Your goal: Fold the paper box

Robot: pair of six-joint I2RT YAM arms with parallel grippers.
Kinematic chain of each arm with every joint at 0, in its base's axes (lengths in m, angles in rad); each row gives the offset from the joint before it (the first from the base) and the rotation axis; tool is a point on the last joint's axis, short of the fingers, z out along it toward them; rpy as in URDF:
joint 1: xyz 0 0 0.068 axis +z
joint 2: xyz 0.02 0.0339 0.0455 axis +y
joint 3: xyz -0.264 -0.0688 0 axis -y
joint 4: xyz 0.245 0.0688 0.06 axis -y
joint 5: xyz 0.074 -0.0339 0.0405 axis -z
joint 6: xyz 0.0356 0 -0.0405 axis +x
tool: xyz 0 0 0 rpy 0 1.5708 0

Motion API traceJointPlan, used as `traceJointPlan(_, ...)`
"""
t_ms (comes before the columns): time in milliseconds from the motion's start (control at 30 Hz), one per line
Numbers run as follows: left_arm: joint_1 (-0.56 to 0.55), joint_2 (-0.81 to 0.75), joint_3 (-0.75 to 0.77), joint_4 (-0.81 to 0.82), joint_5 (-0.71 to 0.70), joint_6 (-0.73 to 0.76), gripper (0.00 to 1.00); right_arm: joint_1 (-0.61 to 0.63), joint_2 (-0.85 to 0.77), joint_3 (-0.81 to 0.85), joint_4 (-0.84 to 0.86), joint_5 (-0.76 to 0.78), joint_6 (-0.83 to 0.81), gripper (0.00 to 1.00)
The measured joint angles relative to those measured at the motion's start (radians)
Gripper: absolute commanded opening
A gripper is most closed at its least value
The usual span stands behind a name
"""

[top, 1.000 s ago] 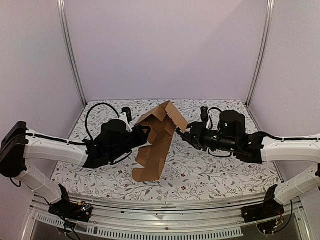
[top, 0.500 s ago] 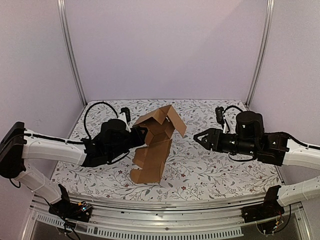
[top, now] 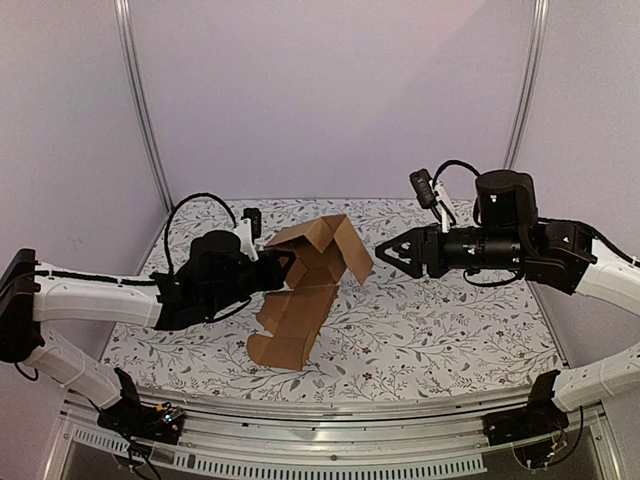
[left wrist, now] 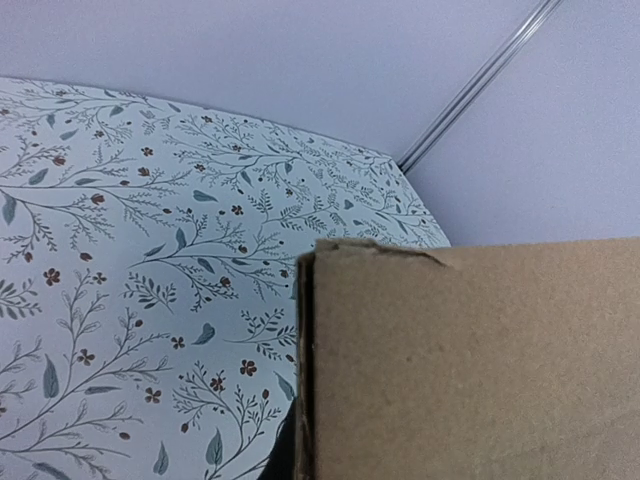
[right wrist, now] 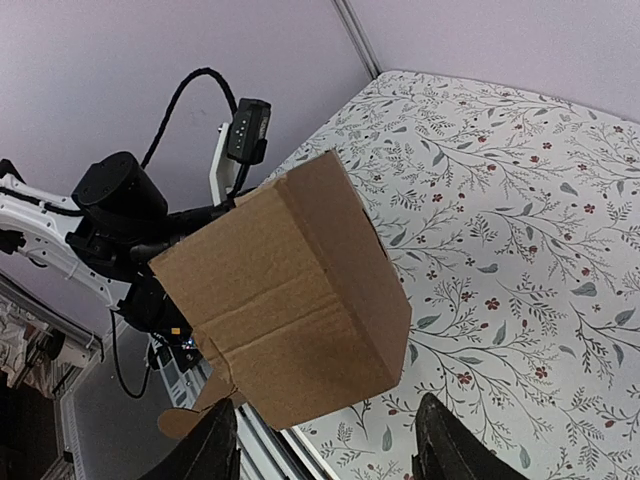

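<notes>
The paper box [top: 305, 285] is a brown cardboard sheet, partly folded, held tilted above the flowered table. My left gripper [top: 283, 268] is shut on its left edge. In the left wrist view the cardboard [left wrist: 480, 360] fills the lower right and hides the fingers. My right gripper [top: 385, 254] is open and empty, raised to the right of the box with a clear gap between them. In the right wrist view the box [right wrist: 285, 290] sits ahead of the two spread fingertips [right wrist: 440, 440].
The flowered table cover [top: 440, 330] spans the work area. Metal frame posts [top: 140, 110] stand at the back corners, with pale walls behind. A metal rail [top: 330, 440] runs along the near edge between the two arm bases.
My right gripper has let go of the box's right flap, pulled back to the right and risen. The box has shifted slightly left and lower in my left gripper.
</notes>
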Motion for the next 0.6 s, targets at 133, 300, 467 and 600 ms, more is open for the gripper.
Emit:
traceJointPlan(133, 0.008, -0.017, -0.016, 0.01, 0.068, 0.03, 0.0, 0.0, 0.054, 0.055, -0.03, -0.078, -0.061, 0.58)
traceJointPlan(300, 0.017, -0.047, -0.035, 0.013, 0.134, 0.051, 0.0, 0.0, 0.098, 0.111, -0.063, -0.128, -0.115, 0.58)
traceJointPlan(467, 0.026, -0.067, -0.035, 0.013, 0.175, 0.064, 0.0, 0.0, 0.141, 0.154, -0.079, -0.162, -0.139, 0.56)
traceJointPlan(600, 0.032, -0.067, -0.035, 0.011, 0.198, 0.064, 0.0, 0.0, 0.173, 0.171, -0.089, -0.18, -0.146, 0.56)
